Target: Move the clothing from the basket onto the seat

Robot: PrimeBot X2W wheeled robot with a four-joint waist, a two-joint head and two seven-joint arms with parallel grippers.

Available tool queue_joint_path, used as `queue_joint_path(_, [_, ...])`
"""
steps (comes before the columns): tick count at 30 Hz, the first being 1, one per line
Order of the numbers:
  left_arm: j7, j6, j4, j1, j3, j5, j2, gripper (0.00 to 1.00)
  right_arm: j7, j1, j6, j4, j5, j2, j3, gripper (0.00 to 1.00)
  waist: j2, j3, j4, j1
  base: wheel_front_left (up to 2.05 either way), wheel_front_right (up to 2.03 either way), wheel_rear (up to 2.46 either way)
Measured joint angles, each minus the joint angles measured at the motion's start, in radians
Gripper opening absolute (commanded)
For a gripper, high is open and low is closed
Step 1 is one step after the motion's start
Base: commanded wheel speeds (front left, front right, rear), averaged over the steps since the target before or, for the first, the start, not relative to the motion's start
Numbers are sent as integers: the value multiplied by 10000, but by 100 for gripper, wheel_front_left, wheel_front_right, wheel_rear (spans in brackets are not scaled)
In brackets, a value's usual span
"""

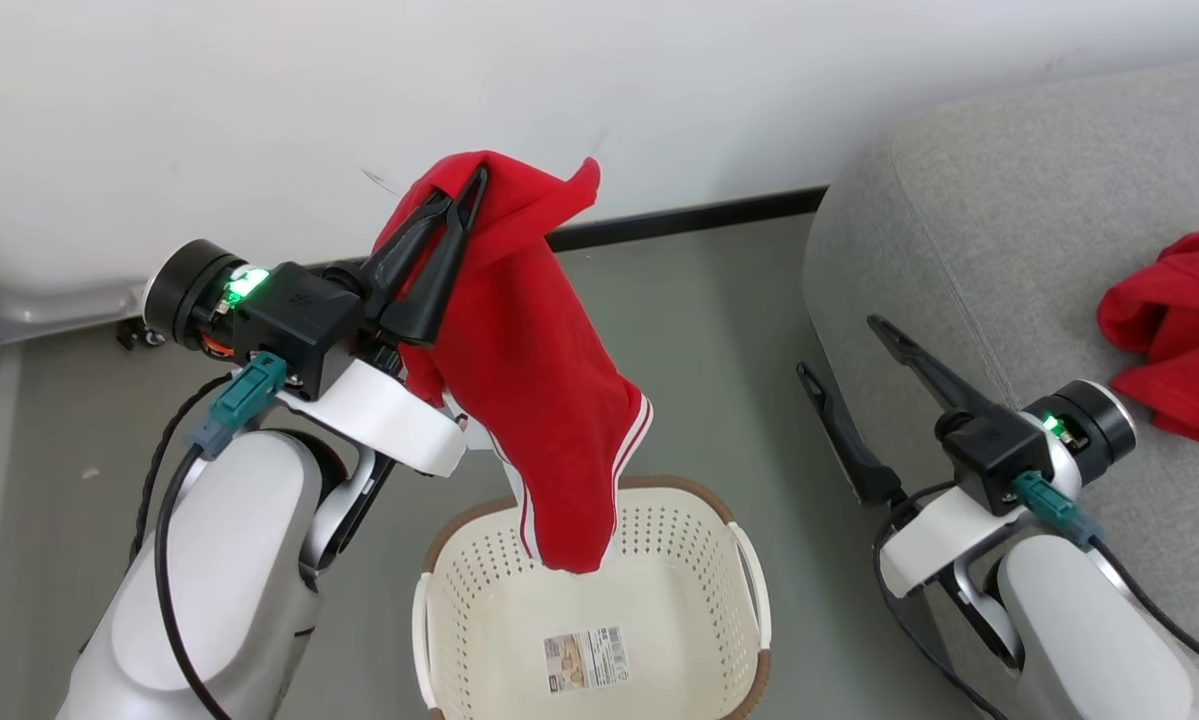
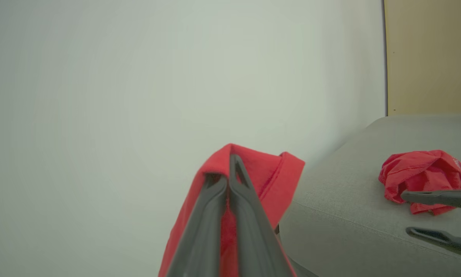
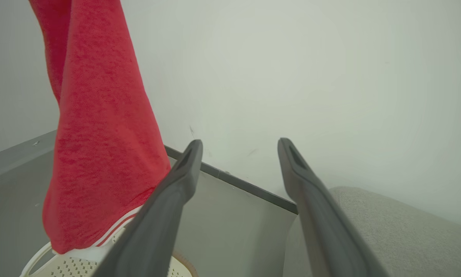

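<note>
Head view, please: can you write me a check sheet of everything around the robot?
Surface: grey floor; the basket stands on it beside the seat.
Job's things: hanging garment dangles above the basket; second garment lies on the seat; inside the basket, just a label sticker.
Clutter: nothing seen.
Grippers: left gripper shut on the hanging garment; right gripper open, holding nothing.
Cables: black cable loops along the left forearm, and there is one on the right too.
Surroundings: white wall, dark baseboard.

left claw grips red clothing hanging over basket; right claw spread wide.
</note>
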State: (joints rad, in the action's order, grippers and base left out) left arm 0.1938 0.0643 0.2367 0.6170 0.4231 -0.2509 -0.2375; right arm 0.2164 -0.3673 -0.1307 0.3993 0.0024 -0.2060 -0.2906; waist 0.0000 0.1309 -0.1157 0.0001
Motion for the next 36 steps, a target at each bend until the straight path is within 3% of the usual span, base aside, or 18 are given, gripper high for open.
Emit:
queue_joint_path(20, [105,430,-794,18,564,-221,-67,0,-780,-12,0,111,1586,-926,-2075,100,0,-1250,642,0,0,0,0])
queue_joint_path(36, [297,598,-1522,320,1323,-514,-21,0,-2073,-737,-2,-784,4759,-1927,-4707,100,0,-1579,1035,0,0,0,0])
